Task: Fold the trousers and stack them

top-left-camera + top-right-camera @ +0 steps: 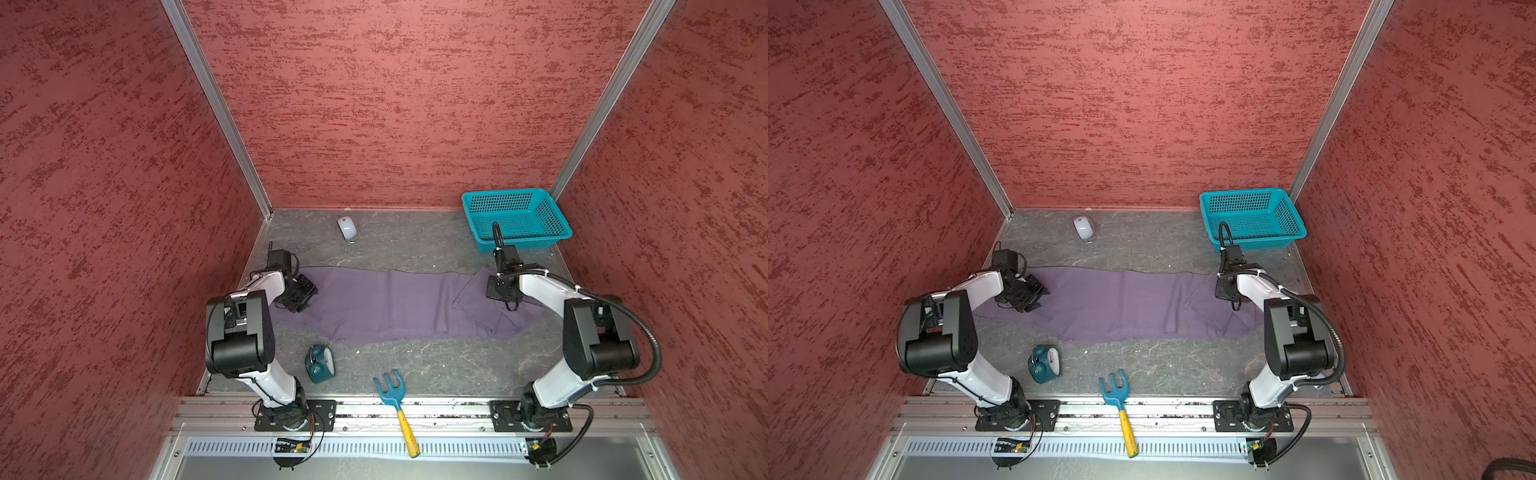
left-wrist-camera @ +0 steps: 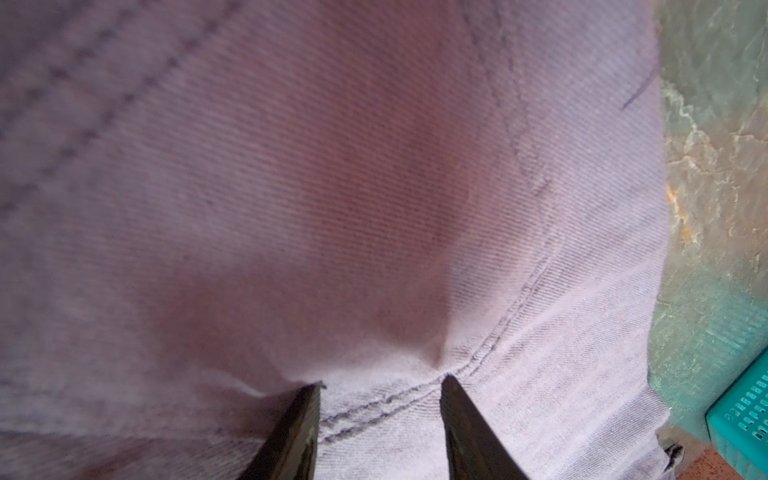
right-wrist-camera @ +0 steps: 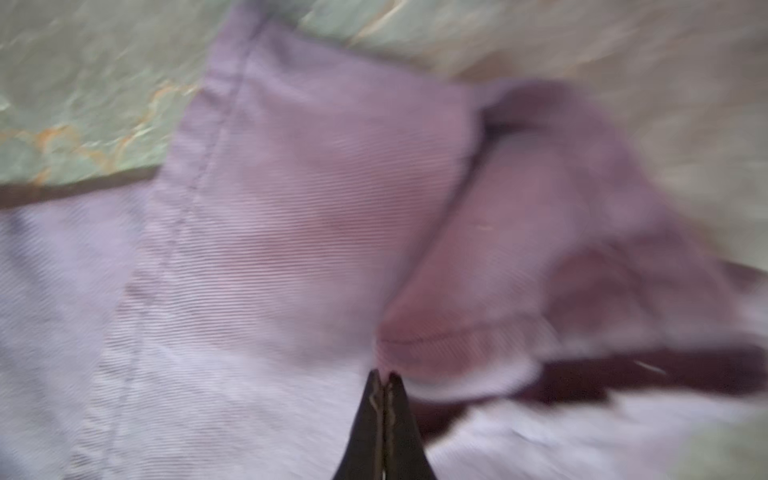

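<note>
R pincer [image 3: 383, 376] clenched at fold edge of trousers [image 1: 395, 303], L pincer [image 2: 381, 381] released astride a seam [image 2: 374, 404]: thin pinch cd slip w/ lift.

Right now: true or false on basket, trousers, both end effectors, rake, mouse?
1. The teal basket is empty. True.
2. The trousers lie inside the basket. False: they lie stretched across the table, in front of it.
3. The right end effector has its jaws closed at a cloth fold. True.
4. The left end effector is shut tight. False: its jaws stand apart over a seam.
5. The toy rake rests on the trousers. False: it lies apart from them, at the front edge.
6. The mouse sits near the back wall. True.
</note>
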Robot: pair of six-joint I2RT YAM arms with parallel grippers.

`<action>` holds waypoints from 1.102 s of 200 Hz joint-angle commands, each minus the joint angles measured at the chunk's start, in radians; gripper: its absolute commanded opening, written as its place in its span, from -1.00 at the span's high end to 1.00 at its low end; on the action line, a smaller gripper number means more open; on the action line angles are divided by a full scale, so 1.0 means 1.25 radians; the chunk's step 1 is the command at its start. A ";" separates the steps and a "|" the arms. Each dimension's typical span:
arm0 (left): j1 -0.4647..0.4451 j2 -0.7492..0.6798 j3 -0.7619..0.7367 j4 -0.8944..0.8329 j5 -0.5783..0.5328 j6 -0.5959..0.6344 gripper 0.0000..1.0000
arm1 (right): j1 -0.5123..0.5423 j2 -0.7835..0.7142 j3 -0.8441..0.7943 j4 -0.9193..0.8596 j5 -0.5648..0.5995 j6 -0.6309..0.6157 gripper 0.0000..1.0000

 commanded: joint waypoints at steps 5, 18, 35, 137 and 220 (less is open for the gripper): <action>-0.002 0.043 -0.048 0.004 -0.002 0.004 0.05 | -0.050 -0.063 0.048 -0.104 0.162 0.008 1.00; -0.001 0.040 -0.050 0.003 0.000 0.007 0.05 | -0.106 -0.073 0.063 -0.137 0.206 0.017 1.00; 0.001 0.038 -0.051 0.005 0.002 0.009 0.05 | -0.182 -0.057 0.083 -0.150 0.312 0.021 1.00; 0.004 -0.004 -0.058 0.001 0.034 0.004 0.05 | -0.050 -0.113 0.113 -0.083 0.037 0.024 0.18; -0.079 -0.193 -0.011 -0.095 -0.053 -0.009 -0.03 | 0.327 0.071 0.103 -0.018 -0.018 0.088 -0.09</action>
